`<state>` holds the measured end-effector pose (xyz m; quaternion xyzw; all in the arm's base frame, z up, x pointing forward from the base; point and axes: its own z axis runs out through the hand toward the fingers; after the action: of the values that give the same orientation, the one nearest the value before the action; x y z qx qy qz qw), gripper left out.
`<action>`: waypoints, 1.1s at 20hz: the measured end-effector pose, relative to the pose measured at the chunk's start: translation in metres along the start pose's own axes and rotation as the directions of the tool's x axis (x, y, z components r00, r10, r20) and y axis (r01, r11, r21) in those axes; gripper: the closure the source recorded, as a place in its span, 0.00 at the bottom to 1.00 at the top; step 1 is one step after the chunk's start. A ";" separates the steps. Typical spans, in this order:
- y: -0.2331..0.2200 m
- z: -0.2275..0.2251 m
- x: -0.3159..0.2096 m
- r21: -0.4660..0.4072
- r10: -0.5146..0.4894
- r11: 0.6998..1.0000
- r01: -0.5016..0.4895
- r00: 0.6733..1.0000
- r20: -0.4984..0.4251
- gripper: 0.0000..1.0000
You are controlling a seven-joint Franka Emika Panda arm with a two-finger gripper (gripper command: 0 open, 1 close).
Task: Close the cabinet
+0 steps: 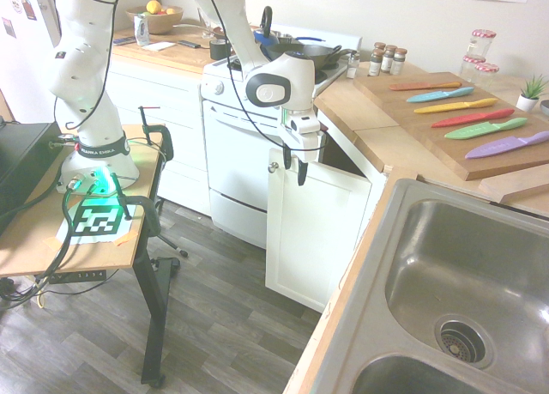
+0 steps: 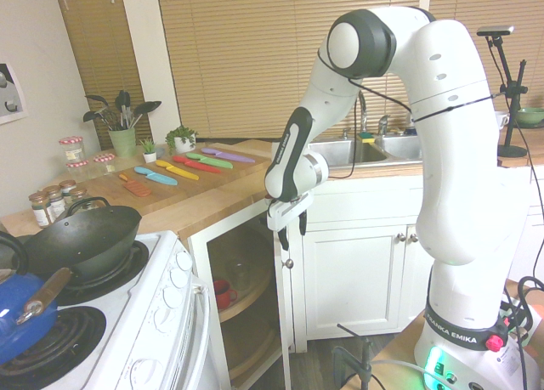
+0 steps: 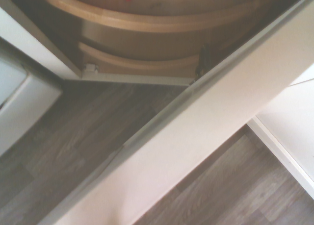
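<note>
The cabinet (image 1: 360,166) under the wooden countertop stands open. Its white recessed-panel door (image 1: 313,231) is swung out toward the room, with a small silver knob (image 1: 273,166) at its top free corner. My gripper (image 1: 294,166) points down at that top corner, just beside the knob, and is open with nothing in it. The second exterior view has the gripper (image 2: 294,234) right above the knob (image 2: 289,262), with the door (image 2: 280,322) seen edge-on. In the wrist view the door's top edge (image 3: 162,112) runs slantwise, with curved wooden shelves (image 3: 147,24) inside the cabinet behind it.
A white oven (image 1: 240,154) stands directly beside the cabinet, on the side of the door's knob corner, with a wok (image 2: 85,237) on top. Colourful knives (image 1: 467,111) lie on a board on the counter. A steel sink (image 1: 463,282) is at the right. Something red (image 2: 223,292) sits on a cabinet shelf.
</note>
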<state>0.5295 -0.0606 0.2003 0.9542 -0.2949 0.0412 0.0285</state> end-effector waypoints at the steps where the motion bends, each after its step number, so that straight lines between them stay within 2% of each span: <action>1: 0.000 0.000 0.000 0.001 0.001 1.000 -0.001 1.000 0.000 1.00; 22: -0.005 0.004 -0.002 0.004 -0.036 0.999 0.036 0.999 -0.015 1.00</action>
<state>0.5311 -0.0561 0.1965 0.9591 -0.2773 0.0486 0.0294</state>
